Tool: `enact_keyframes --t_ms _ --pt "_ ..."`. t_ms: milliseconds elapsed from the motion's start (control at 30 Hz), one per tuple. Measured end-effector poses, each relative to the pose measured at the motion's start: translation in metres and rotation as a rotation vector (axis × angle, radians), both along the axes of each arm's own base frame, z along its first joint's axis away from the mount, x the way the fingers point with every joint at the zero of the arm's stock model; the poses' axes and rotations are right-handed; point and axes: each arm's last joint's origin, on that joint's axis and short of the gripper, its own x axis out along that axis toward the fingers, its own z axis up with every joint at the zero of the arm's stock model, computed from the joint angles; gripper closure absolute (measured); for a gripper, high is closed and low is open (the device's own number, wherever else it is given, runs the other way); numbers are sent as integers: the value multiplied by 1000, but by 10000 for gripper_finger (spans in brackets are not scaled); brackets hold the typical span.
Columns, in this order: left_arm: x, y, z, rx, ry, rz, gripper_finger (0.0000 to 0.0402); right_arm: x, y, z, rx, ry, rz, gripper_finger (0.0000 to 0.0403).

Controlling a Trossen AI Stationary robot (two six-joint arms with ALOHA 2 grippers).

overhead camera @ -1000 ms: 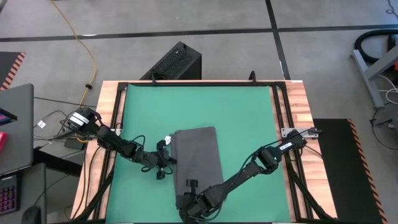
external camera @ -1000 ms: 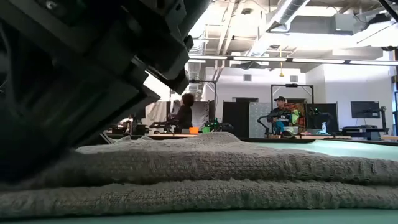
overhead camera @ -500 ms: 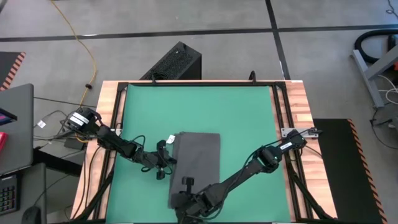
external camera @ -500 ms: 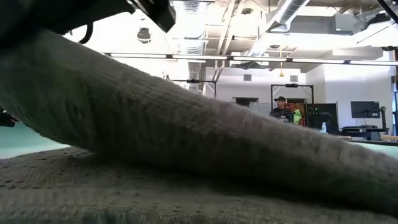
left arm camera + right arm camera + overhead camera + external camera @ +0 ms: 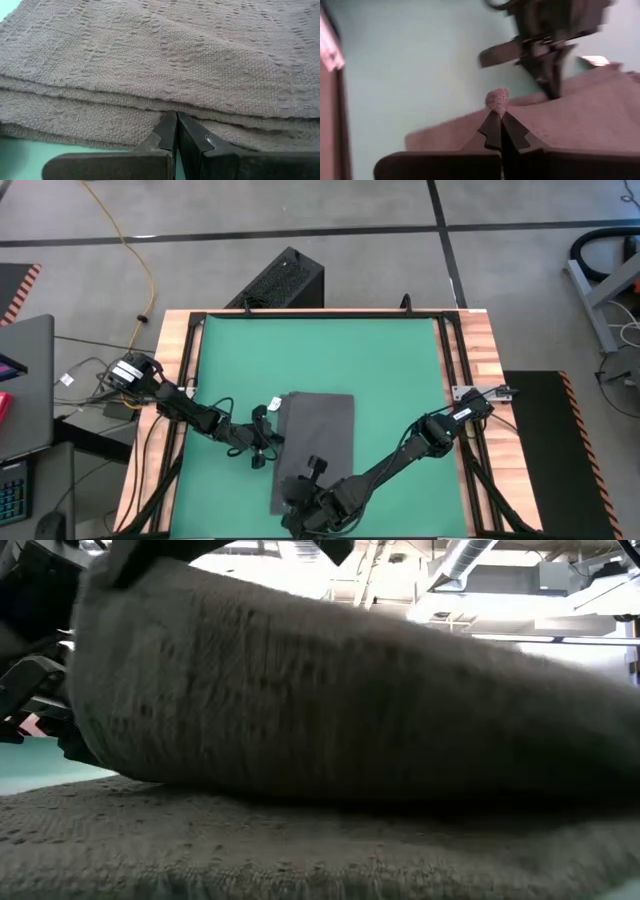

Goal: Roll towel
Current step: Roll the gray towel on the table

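Observation:
The dark grey towel lies folded in several layers on the green mat, with a small white tag at its far left corner. My left gripper is shut at the towel's left side. My right gripper is shut on the towel's near end and holds it up. In the low view this raised flap arches over the layers still lying flat. My left gripper comes in low from the table's left, and its shut fingertips meet the towel's stacked left edge. Whether a layer is caught between them I cannot tell. My right gripper pinches a small nub of the towel's near end between its fingertips, slanting down from the near right. That end is lifted clear and bends over the flat part.
Bare green mat stretches from the towel to the far edge. Wooden table strips and black rails frame the mat. A black box stands on the floor beyond the far edge, and a laptop sits off to the left.
My right gripper has risen with the towel's near end and rolled its wrist. That end has come off the mat and now arches over the lower layers, while the far part has stayed flat.

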Motion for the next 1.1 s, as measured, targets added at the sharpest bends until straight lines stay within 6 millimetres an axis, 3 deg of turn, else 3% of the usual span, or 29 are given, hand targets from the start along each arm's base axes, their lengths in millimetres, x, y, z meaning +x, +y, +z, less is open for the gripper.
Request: enact_keyframes --t_ms 300,533,667,800,967,1100 --pt "0 0 0 -13 -7 5 401 -1 -4 3 22 -131 -181 394" --pt "0 0 1 -25 -9 15 401 -15 9 2 10 -206 -260 394" --pt "0 0 1 -24 -12 24 401 -15 19 3 9 -146 -144 394" --pt "1 0 1 -28 -13 29 401 -2 23 1 38 -129 17 394" --pt "1 0 1 -26 -13 32 401 11 14 5 15 -165 63 394" --pt "1 0 1 -26 -14 32 401 19 9 5 55 -118 197 394"
